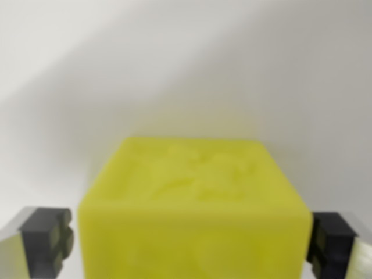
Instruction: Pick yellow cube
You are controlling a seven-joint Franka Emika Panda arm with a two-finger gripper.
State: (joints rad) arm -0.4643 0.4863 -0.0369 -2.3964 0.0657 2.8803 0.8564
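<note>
The yellow cube (195, 203) fills the lower middle of the wrist view, close up and blurred, with a faint relief pattern on its top face. My gripper (192, 244) straddles it. The black left pad (49, 241) stands just off the cube's left side, with a narrow gap between, and the black right pad (331, 244) is at or almost against its right side. The cube's lower part runs out of the frame at the bottom.
A plain white surface (186, 70) stretches behind and around the cube, with a soft grey shadow just beyond it. Nothing else shows in this view.
</note>
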